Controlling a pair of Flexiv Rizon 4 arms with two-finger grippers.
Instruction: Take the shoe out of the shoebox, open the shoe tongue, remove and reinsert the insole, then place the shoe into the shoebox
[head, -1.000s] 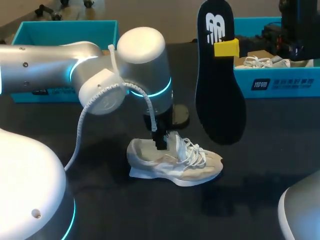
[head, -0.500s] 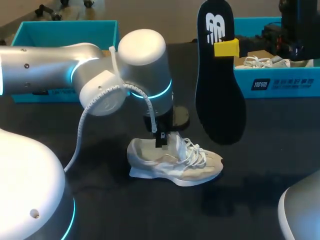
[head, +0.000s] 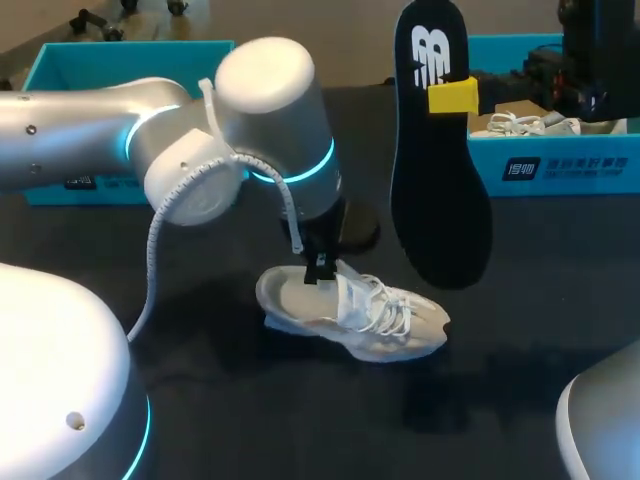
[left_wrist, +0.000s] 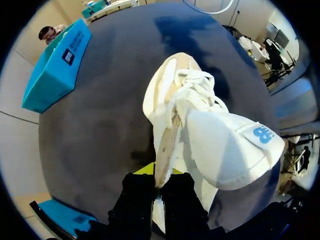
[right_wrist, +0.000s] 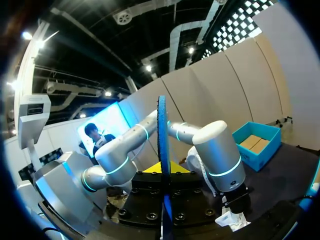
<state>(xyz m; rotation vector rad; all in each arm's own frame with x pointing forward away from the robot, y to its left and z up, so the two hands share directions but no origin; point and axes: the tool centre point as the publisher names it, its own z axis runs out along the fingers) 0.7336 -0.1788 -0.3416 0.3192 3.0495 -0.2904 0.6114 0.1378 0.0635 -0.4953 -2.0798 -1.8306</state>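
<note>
A white laced shoe (head: 372, 318) is being tilted and lifted off the dark table, toe to the right. My left gripper (head: 320, 268) comes straight down into its opening. In the left wrist view the left gripper (left_wrist: 159, 182) is shut on the beige side rim of the opening, which shows edge-on behind the laces of the shoe (left_wrist: 220, 140). My right gripper (head: 452, 95) is shut on a black insole (head: 440, 190), held upright in the air right of the shoe. From the right wrist the insole (right_wrist: 162, 145) shows as a thin edge between the right gripper (right_wrist: 163, 172) fingers.
A teal shoebox (head: 560, 165) stands at the back right with another white shoe (head: 520, 125) in it. A second teal box (head: 130, 65) stands at the back left, behind my left arm. Bare table lies in front of the shoe.
My left gripper has closed on the side rim of the shoe's opening. The left wrist has swung a little left and up, and the shoe has shifted slightly with it. The right arm and insole have not moved.
</note>
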